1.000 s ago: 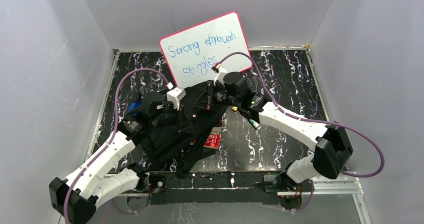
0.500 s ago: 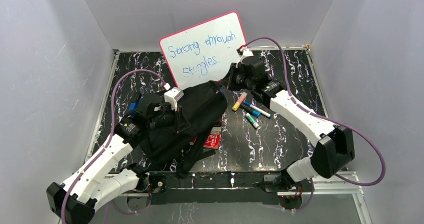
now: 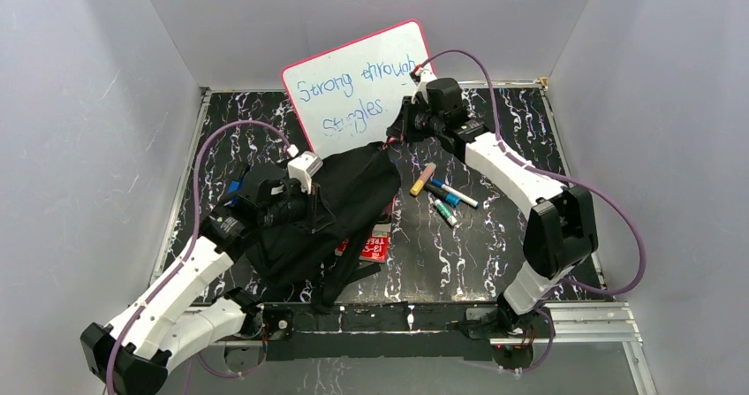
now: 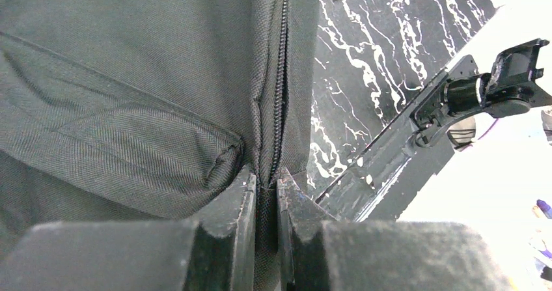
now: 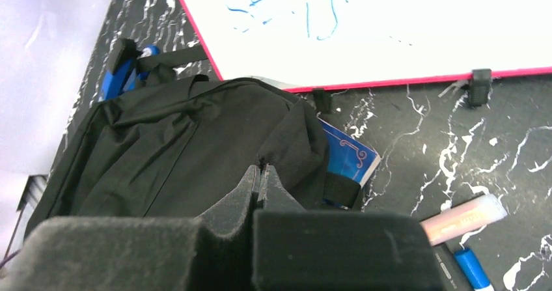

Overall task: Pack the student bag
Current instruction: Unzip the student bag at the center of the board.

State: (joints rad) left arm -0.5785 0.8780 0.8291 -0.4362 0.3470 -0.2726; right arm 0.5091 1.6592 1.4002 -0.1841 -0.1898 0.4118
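The student bag [image 3: 349, 196], a black backpack, lies at the table's left centre. My left gripper [image 3: 302, 209] is shut on a fold of its fabric; the left wrist view shows the bag [image 4: 130, 76] with the seam by its zipper [image 4: 281, 76] pinched between the gripper's [image 4: 265, 183] jaws. My right gripper [image 3: 395, 137] is at the bag's far right corner. In the right wrist view it [image 5: 261, 168] is shut, and its tips pinch a small black bit at the edge of the bag [image 5: 182, 141], which tents toward them.
A whiteboard [image 3: 362, 81] leans on the back wall. Several markers [image 3: 446, 196] lie right of the bag. A red book [image 3: 375, 246] shows under its near edge and a blue book [image 5: 348, 157] under its far corner. Something blue [image 3: 234, 187] shows at the bag's left.
My right gripper has moved from over the bag's middle toward the back right, and the bag's far corner is now drawn out to a point. The markers are uncovered. The left gripper held still.
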